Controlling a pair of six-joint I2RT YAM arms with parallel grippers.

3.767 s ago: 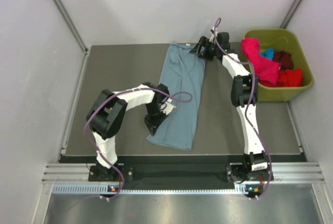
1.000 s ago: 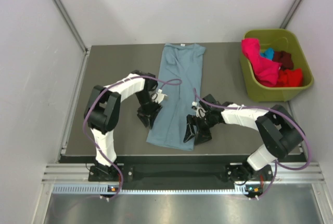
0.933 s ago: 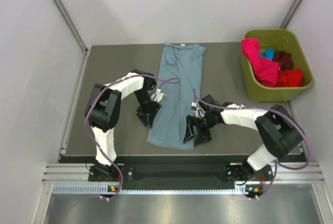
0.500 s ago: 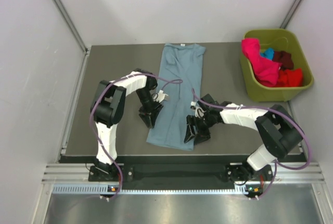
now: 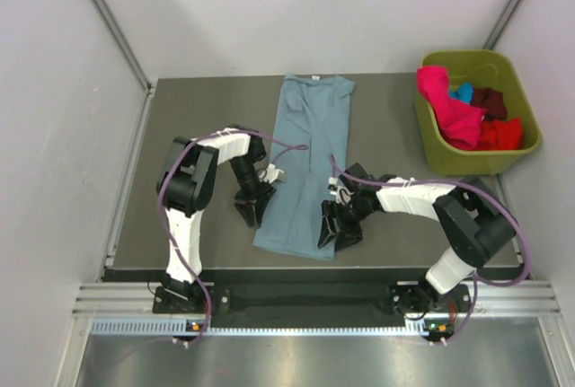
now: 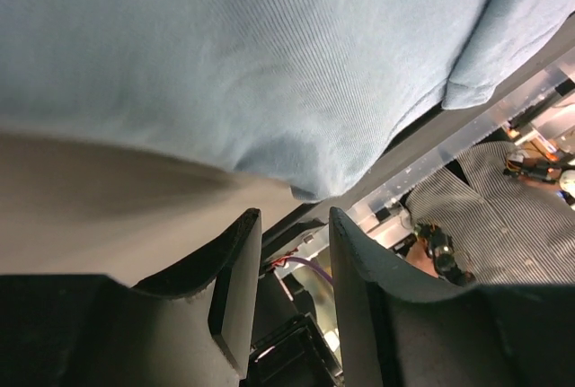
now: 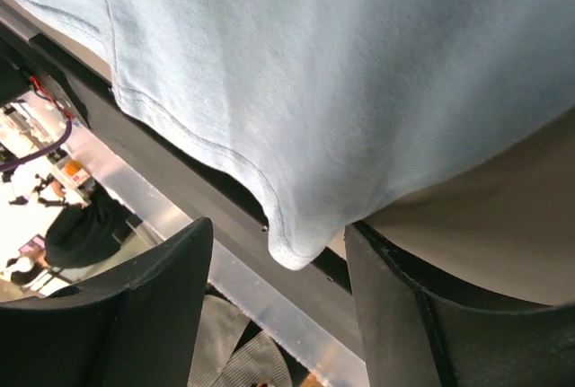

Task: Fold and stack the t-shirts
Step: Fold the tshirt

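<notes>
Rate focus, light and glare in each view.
Top external: sharp, evenly lit, faint shadows on the table. Left wrist: grey-blue t-shirt weave crisp; left fingers dark, slightly soft. Right wrist: shirt hem sharp; right fingers near-black silhouettes, overexposed background lower left.

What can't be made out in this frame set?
- Top view: the undersides of both grippers, hidden from above.
- Top view: how many t-shirts the bin holds; they overlap in a heap.
- Wrist views: most of the grey-blue t-shirt, cut off by frame edges.
</notes>
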